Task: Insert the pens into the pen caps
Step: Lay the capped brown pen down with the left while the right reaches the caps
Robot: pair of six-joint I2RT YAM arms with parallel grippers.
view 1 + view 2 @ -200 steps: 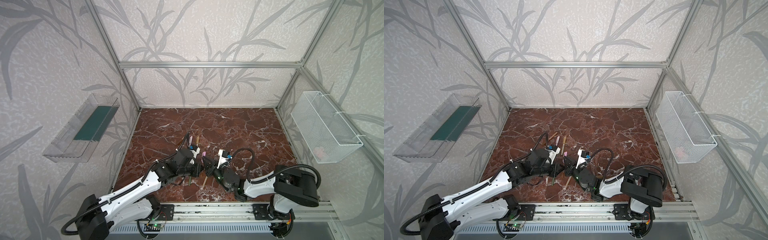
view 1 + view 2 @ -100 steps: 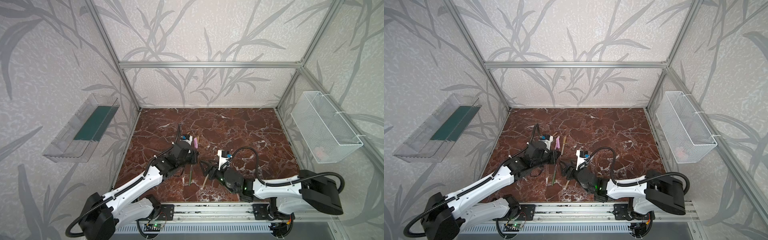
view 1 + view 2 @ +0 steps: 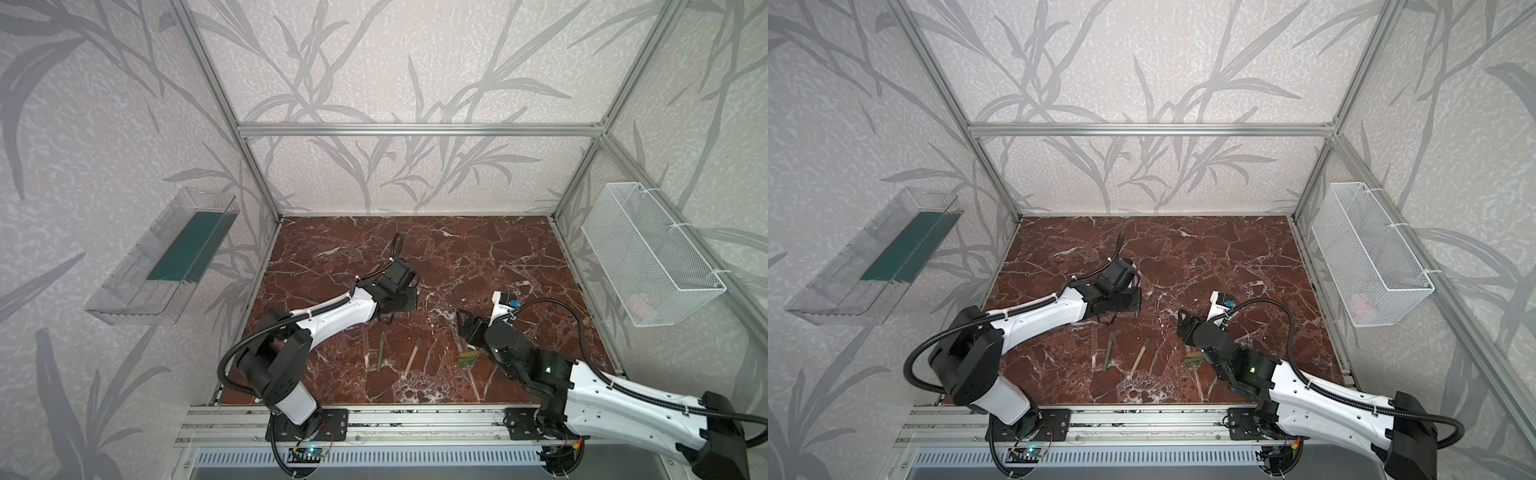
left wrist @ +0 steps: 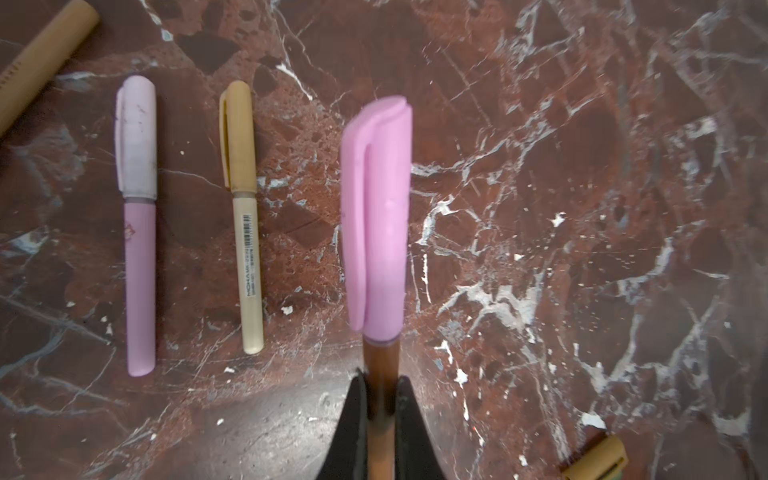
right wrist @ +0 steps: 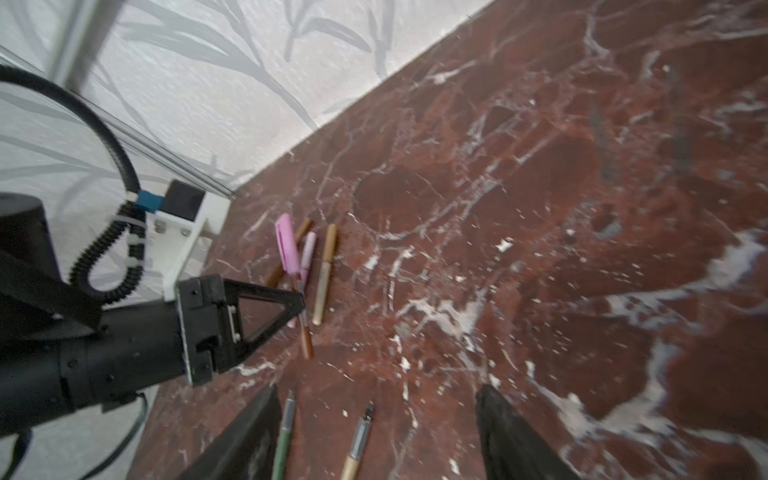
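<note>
Pen and cap first: my left gripper (image 4: 380, 386) is pinched tight on a brown pen (image 4: 380, 361), gripping its bare body just behind a pink cap (image 4: 376, 216) that sits on its front end. The capped end looks raised off the table (image 4: 582, 208); I cannot tell whether the tail touches.

Just beside it on the marble lie a pink pen (image 4: 139, 257) and a gold pen (image 4: 247, 257), both capped, parallel to each other and a little apart. A light brown pen (image 4: 41, 54) lies at an angle past the pink one, cut off by the frame edge, so I cannot tell whether it is capped.

Nearer the front rail, a green pen (image 3: 380, 351) and a tan pen (image 3: 412, 354) lie uncapped, side by side but not touching, dark tips pointing away from the rail. To their right, two caps (image 3: 467, 358), green and tan, lie together close under my right arm.

My right gripper (image 5: 378, 390) has its jaws spread wide and holds nothing; it hangs over the marble, looking across at the left gripper. On the side walls hang a wire basket (image 3: 648, 257) and a clear tray (image 3: 137, 291).
</note>
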